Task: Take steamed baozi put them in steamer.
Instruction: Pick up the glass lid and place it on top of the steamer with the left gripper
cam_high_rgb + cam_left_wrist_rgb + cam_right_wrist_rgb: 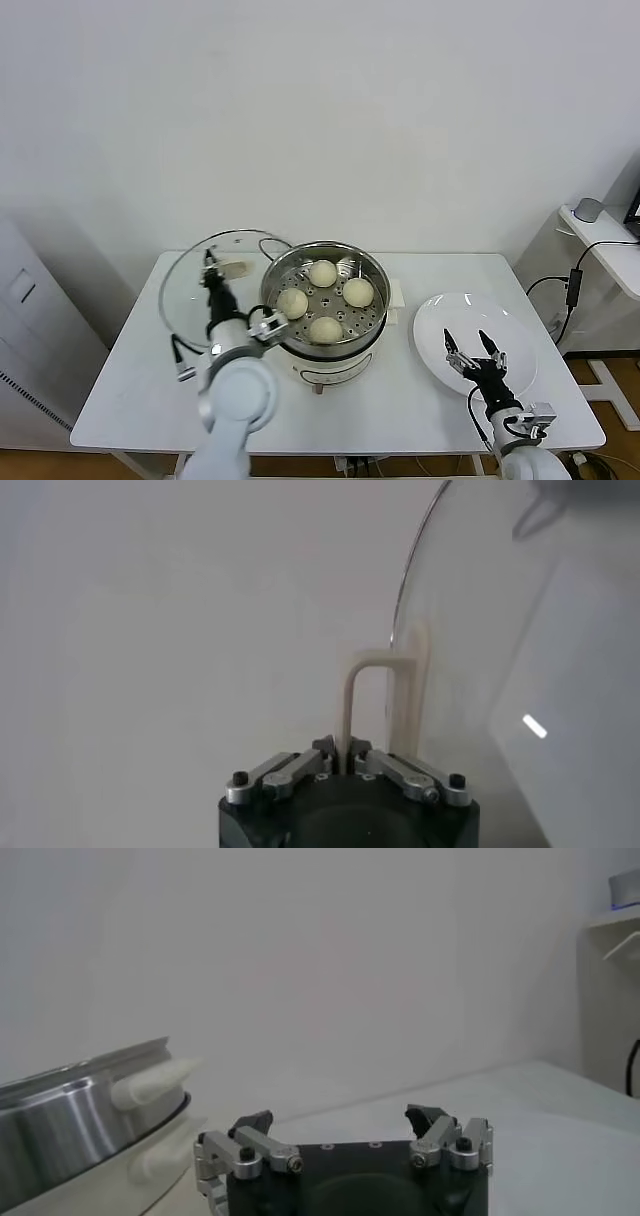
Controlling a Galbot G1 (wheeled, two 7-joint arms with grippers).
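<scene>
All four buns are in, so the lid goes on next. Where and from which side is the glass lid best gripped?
By its white arched handle, the only raised part; the lid itself is smooth glass with a thin rim. Come from the handle's side of the glass and pinch one thin leg of the arch, as the left tool does, shut on it.

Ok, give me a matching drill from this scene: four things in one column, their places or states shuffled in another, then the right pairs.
Things
1. steamed baozi
2. glass lid
3. white plate
4. right pincer

Places or states
A. clamped by its handle in the left pincer, held tilted beside the steamer
B. open, over the plate
C. four together in the steel basket
D. flat on the table, on the steamer's right

Pairs: 1-C, 2-A, 3-D, 4-B
</scene>
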